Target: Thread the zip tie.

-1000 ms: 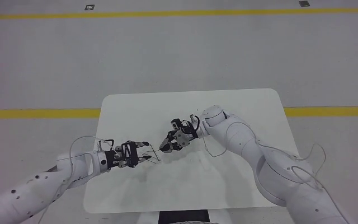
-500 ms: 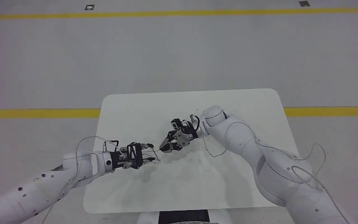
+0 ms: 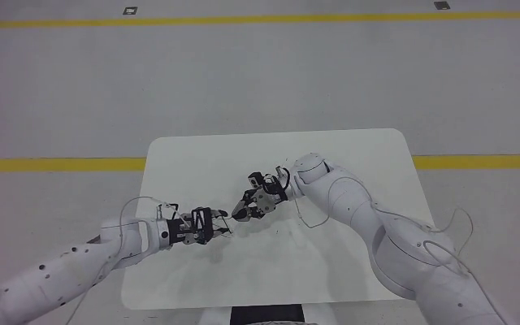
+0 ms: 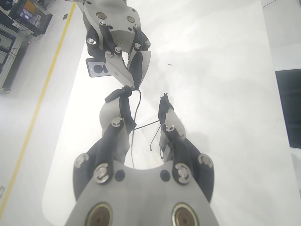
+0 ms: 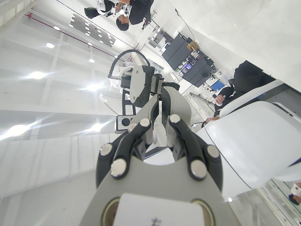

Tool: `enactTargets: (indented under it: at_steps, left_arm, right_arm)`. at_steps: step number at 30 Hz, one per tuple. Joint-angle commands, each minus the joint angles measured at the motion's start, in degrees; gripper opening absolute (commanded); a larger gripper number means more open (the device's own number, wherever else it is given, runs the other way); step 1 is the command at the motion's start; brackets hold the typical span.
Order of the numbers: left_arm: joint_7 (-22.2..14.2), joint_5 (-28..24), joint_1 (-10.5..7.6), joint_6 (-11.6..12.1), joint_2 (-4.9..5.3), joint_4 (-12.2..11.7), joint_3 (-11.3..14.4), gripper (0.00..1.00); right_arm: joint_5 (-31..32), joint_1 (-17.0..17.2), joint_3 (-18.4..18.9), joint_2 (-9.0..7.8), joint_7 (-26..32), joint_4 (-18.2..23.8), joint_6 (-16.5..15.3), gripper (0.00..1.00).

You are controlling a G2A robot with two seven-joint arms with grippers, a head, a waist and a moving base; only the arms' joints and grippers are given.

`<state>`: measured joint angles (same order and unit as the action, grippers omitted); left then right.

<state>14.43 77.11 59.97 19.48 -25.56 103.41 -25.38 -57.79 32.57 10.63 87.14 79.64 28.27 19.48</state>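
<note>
Right gripper (image 4: 134, 86) fingers pinched closed on upper end of thin black zip tie (image 4: 137, 108), over white counter (image 3: 349, 162). Left gripper (image 4: 140, 101) just beside it, fingers spread apart, tie strand running down between them

The zip tie (image 4: 137, 109) is a thin black strand, plastic by its look, faintly glossy. The left hand (image 4: 145, 97) has matt grey metal plates, shiny steel pins and fingertips (image 4: 124, 108) wrapped in rough, frayed black cloth tape. The right hand (image 4: 134, 86) shows the same grey metal. The bench (image 4: 211, 95) is white, smooth and matt.
</note>
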Motion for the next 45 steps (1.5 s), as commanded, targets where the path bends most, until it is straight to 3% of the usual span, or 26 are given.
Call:
enactTargets:
  at_steps: [1,16,24,29,39,40,41,42,45]
  left_arm:
    - [0.02,-0.11,-0.77,0.0,-0.24,-0.3,0.8,0.26]
    - [1.36,-1.06,-5.07,0.0,-1.23,-2.01,4.94,0.2]
    - [1.49,-1.4,-6.21,0.0,-1.26,-2.19,6.07,0.16]
    - [1.48,-1.72,-6.79,0.0,-1.38,-2.31,6.49,0.0]
    - [1.61,-2.14,-7.62,0.0,-1.5,-2.68,7.3,0.0]
    - [1.81,-2.37,-7.7,0.0,-1.46,-2.78,7.3,0.0]
    - [1.99,-2.56,-7.74,0.0,-1.42,-2.9,7.27,0.0]
    - [2.34,-2.93,-7.74,0.0,-1.36,-3.02,7.24,0.0]
    - [3.15,-3.63,-7.74,0.0,-1.05,-3.6,7.01,0.0]
  right_arm:
    - [0.0,0.0,0.0,0.0,0.0,0.0,0.0,0.0]
    - [0.0,0.0,0.0,0.0,0.0,0.0,0.0,0.0]
    - [0.0,0.0,0.0,0.0,0.0,0.0,0.0,0.0]
    - [0.0,0.0,0.0,0.0,0.0,0.0,0.0,0.0]
    - [0.0,0.0,0.0,0.0,0.0,0.0,0.0,0.0]
    - [0.0,0.0,0.0,0.0,0.0,0.0,0.0,0.35]
    - [0.0,0.0,0.0,0.0,0.0,0.0,0.0,0.58]
    - [0.0,0.0,0.0,0.0,0.0,0.0,0.0,1.0]
    - [0.0,0.0,0.0,0.0,0.0,0.0,0.0,1.0]
